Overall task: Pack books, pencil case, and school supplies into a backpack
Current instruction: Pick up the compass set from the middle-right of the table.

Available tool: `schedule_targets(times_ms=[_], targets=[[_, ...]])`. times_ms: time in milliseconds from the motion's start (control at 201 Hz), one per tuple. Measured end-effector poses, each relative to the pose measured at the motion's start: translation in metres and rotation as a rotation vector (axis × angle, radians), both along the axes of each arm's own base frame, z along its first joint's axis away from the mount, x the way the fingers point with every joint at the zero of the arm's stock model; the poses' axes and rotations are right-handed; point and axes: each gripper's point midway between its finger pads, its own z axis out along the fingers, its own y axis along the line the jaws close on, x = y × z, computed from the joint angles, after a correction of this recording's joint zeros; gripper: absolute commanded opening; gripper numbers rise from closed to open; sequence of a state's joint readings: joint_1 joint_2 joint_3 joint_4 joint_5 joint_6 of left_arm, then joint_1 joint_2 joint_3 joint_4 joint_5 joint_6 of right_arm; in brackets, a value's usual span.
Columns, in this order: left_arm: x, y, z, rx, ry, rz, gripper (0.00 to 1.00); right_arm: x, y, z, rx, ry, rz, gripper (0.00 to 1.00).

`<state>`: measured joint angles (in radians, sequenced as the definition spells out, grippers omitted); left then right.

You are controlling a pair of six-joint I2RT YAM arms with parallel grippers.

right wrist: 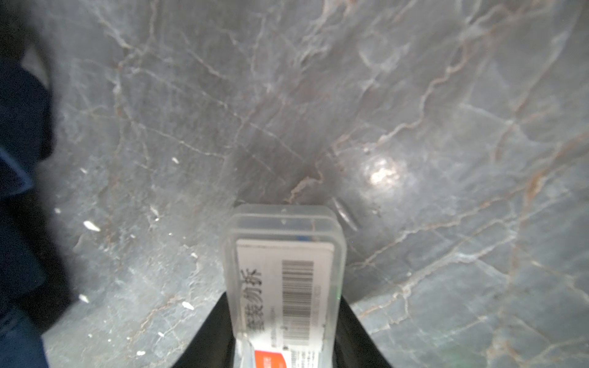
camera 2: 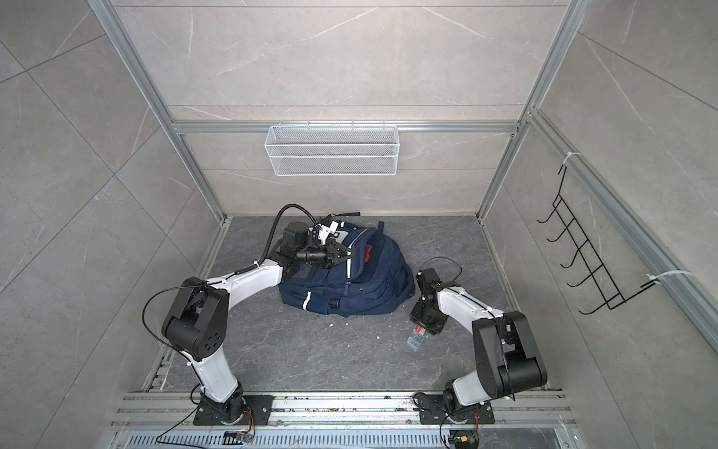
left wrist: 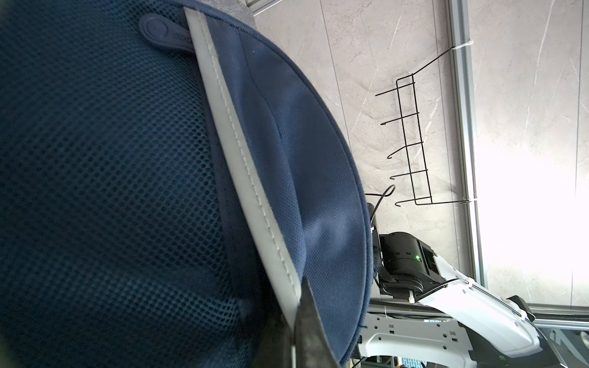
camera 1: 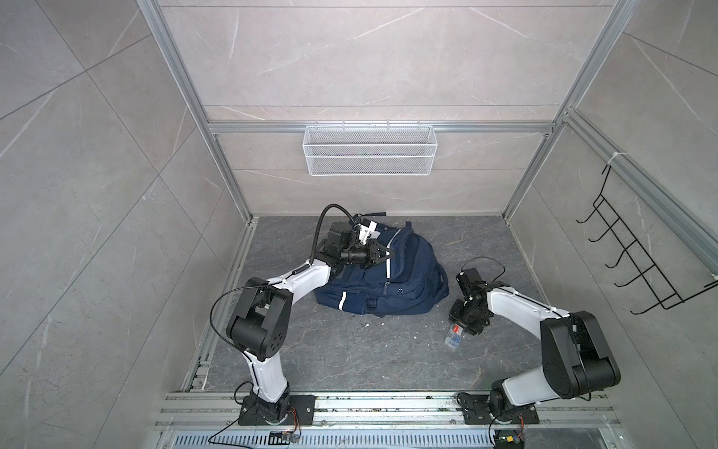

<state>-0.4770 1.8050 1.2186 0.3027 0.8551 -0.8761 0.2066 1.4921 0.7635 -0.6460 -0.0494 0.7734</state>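
Two grips: left hand pinches the backpack flap, right hand pinches the clear box

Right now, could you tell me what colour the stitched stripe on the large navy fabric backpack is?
Pale grey; the stitched stripe shows best in the left wrist view.

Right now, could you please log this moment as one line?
left pincer: shut on backpack flap; right pincer: astride plastic box on table
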Motion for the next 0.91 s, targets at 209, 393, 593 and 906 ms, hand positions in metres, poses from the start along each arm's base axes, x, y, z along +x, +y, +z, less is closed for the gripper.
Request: schedule_targets(times_ms=[209,393,593,906], targets=[[0.000,0.000,0.000,0.000,-0.001,0.001,0.00,0.008,0.009,0.010,0.049,-0.074,0.078,0.05],[0.002,0.001,0.003,0.002,-0.009,0.015,0.00,0.031,0.017,0.056,0.079,-0.244,0.141,0.00],[0.002,0.001,0.003,0.002,-0.010,0.016,0.00,0.074,0.035,0.138,0.148,-0.498,0.203,0.00],[0.002,0.001,0.004,0.001,-0.014,0.018,0.00,0.129,0.071,0.195,0.272,-0.607,0.258,0.00]])
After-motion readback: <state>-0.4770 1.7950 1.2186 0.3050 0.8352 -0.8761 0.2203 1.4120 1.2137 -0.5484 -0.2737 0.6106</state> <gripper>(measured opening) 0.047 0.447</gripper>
